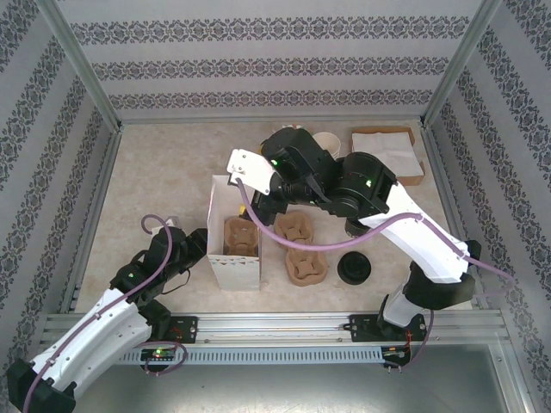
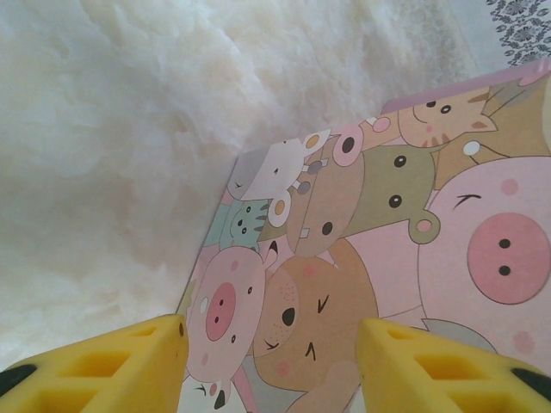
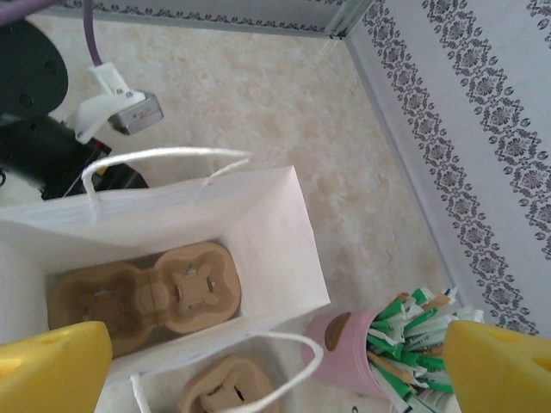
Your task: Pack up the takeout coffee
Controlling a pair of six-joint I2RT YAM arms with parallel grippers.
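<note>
Yellow fingers (image 3: 52,370) of the right gripper (image 3: 275,348) stood wide and empty over the bag (image 3: 284,249), where one carrier (image 3: 146,297) lay flat on the bottom. Beside it the left gripper (image 2: 271,335), jaws apart and gripping nothing, faced the printed side. With nothing steadying the bag, an arm snagging a handle (image 3: 164,159) could have tipped it and spilled the carrier.

Cream table (image 1: 164,172) bearing a white bag (image 1: 237,274) (upright, left of centre), two-cup carrier (image 1: 293,228), black lid (image 1: 354,268), napkin box (image 1: 389,153) far right.
</note>
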